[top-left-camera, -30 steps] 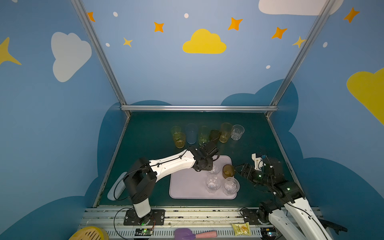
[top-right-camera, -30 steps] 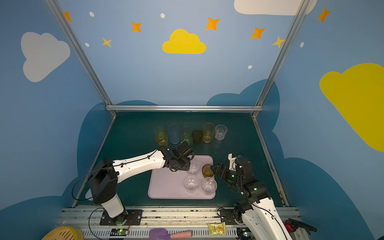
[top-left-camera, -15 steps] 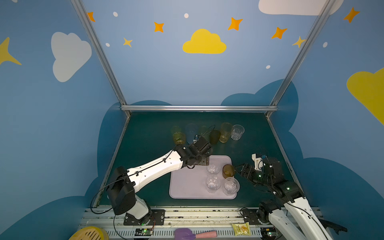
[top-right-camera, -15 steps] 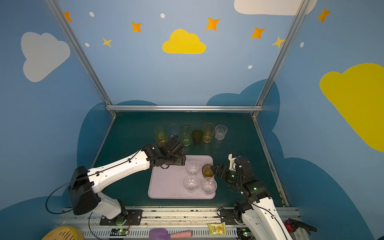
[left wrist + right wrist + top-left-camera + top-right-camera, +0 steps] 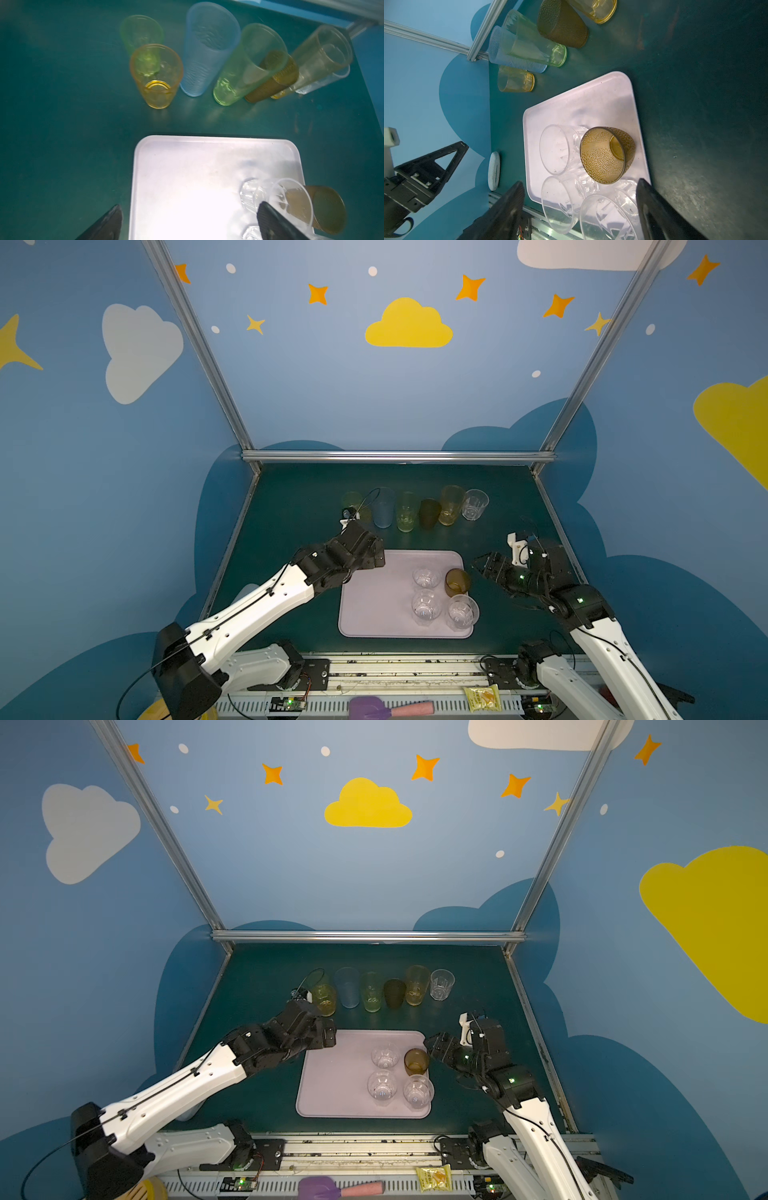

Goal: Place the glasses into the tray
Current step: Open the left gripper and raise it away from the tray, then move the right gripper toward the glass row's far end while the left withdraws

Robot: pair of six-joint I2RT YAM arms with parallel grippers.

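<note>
The pale pink tray (image 5: 374, 610) (image 5: 332, 1090) lies at the front middle of the table. On its right half stand three clear faceted glasses (image 5: 426, 577) (image 5: 381, 1085) and a brown dotted glass (image 5: 456, 581) (image 5: 607, 154). Behind the tray stands a row of glasses: short green (image 5: 141, 33), short amber (image 5: 324, 999), tall blue (image 5: 383, 508), tall green (image 5: 406, 512), short brown (image 5: 429, 513), tall yellow (image 5: 451, 505) and clear faceted (image 5: 474, 504). My left gripper (image 5: 370, 556) (image 5: 189, 206) hangs open and empty over the tray's far left corner. My right gripper (image 5: 478, 564) (image 5: 580, 182) is open beside the tray's right edge, holding nothing.
A white oval object (image 5: 493, 170) lies on the table's left side, partly behind the left arm. On the front rail lie a purple spatula (image 5: 374, 707) and a yellow packet (image 5: 482, 697). Metal frame posts and blue walls close in the table.
My left gripper has opened wide and drawn back leftward from the glasses on the tray to its far left corner. The right arm has risen slightly.
</note>
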